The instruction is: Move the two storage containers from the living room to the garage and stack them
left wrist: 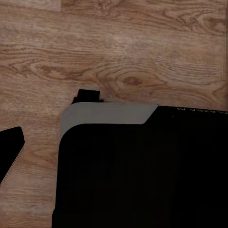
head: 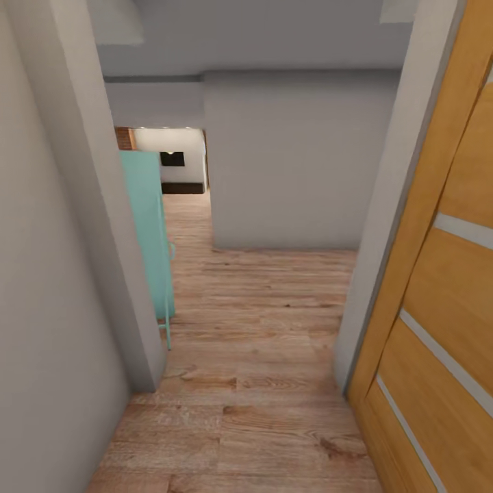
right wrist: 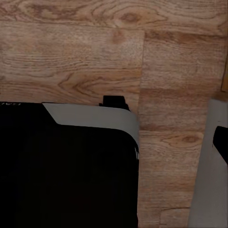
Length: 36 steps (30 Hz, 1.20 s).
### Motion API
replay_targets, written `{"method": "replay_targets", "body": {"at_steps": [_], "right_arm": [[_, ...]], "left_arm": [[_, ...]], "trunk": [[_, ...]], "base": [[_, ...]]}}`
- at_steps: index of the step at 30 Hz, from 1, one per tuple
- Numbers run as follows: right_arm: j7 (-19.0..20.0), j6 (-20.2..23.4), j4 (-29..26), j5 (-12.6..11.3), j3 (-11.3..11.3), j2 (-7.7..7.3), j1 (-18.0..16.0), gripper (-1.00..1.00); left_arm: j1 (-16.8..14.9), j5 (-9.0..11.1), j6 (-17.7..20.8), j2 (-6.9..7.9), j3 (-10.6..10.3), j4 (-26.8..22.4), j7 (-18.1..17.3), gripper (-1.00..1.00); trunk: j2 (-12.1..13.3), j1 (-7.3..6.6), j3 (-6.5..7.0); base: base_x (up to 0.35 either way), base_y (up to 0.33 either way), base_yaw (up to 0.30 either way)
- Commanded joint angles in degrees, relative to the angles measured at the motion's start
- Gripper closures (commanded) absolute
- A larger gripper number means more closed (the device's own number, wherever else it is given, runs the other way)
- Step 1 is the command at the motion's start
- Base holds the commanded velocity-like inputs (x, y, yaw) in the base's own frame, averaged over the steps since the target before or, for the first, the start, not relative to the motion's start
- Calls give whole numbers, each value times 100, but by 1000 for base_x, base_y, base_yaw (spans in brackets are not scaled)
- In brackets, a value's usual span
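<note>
The two storage containers are out of view. I stand in a doorway facing a hallway with a light wood-plank floor [head: 260, 329]. Far down the hall, the living room [head: 179, 164] shows a strip of red brick [head: 124, 138] and a black TV [head: 172, 159] above a low dark cabinet. An orange-wood door [head: 438, 287] with pale slits stands open at my right. The garage floor is out of view. Both wrist views look down on the planks and my black base [left wrist: 142, 175] [right wrist: 66, 175]. A dark finger tip [left wrist: 10, 152] [right wrist: 221, 142] pokes in at each edge; the jaws' spacing is hidden.
Grey wall edges [head: 109, 226] [head: 387, 226] frame the opening on both sides. A teal piece of furniture [head: 147, 226] on thin legs stands behind the left wall edge. A grey wall [head: 294, 164] blocks the hall straight ahead; the passage runs on at its left.
</note>
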Motion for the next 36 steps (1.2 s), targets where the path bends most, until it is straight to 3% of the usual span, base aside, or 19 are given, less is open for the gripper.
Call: {"method": "replay_targets", "body": {"at_steps": [1,36], "right_arm": [[-2,-30,19,-49,48,5,-7,-100],[-8,40,21,-46,55,-4,53,-100]], "left_arm": [[-4,60,-16,0,0,6,-18,-100],[-4,53,-13,-9,-2,5,-18,-100]], "trunk": [[-3,3,-6],[-3,3,-6]], "base": [[322,0,0],[322,0,0]]}}
